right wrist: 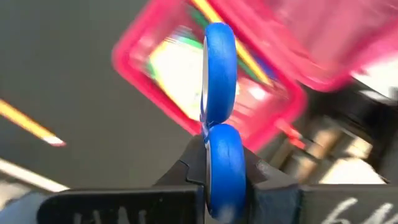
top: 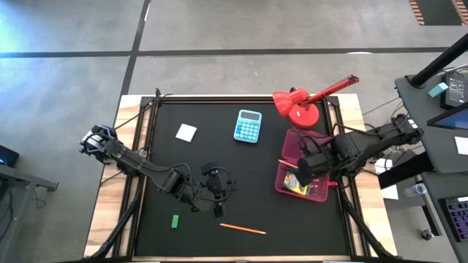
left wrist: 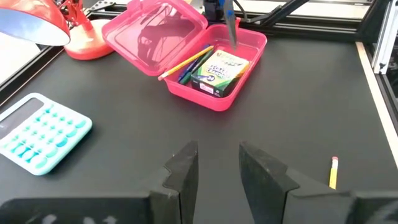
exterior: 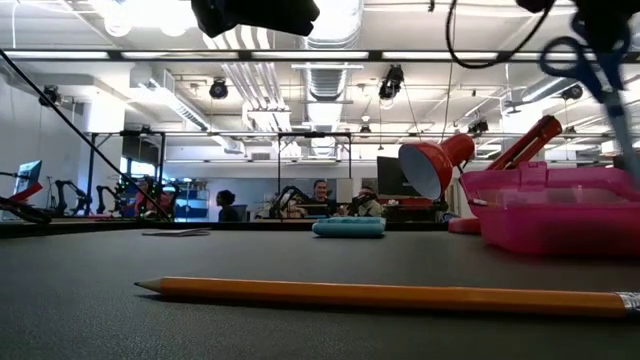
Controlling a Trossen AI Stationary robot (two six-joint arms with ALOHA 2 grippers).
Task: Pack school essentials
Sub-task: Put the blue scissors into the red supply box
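An open pink pencil box [top: 319,191] sits at the table's right, its lid [top: 296,143] lying back toward the far edge. Inside lie the yellow-green crayon box [left wrist: 219,68], orange pencils [left wrist: 186,61] and a blue pen [left wrist: 189,73]. My right gripper [top: 303,172] hovers over the box, shut on the blue-handled scissors [right wrist: 219,81]. My left gripper [left wrist: 217,167] is open and empty, near the table's middle front [top: 216,191]. On the table rest one orange pencil [top: 243,229], a green block [top: 175,220] and a white square [top: 186,132]. My right gripper pinches the scissors between its two fingers by a blue handle loop [right wrist: 225,163]; the other loop [right wrist: 219,74] sticks out past the fingertips. The fingers come from above. The scissors are lifted clear, their blades [left wrist: 232,26] hanging down over the open box.
A light blue calculator [top: 248,126] lies at the far middle. A red desk lamp [top: 301,107] stands behind the box lid. Bare black mat stretches between my left gripper and the box. People sit in the room beyond the table's far edge.
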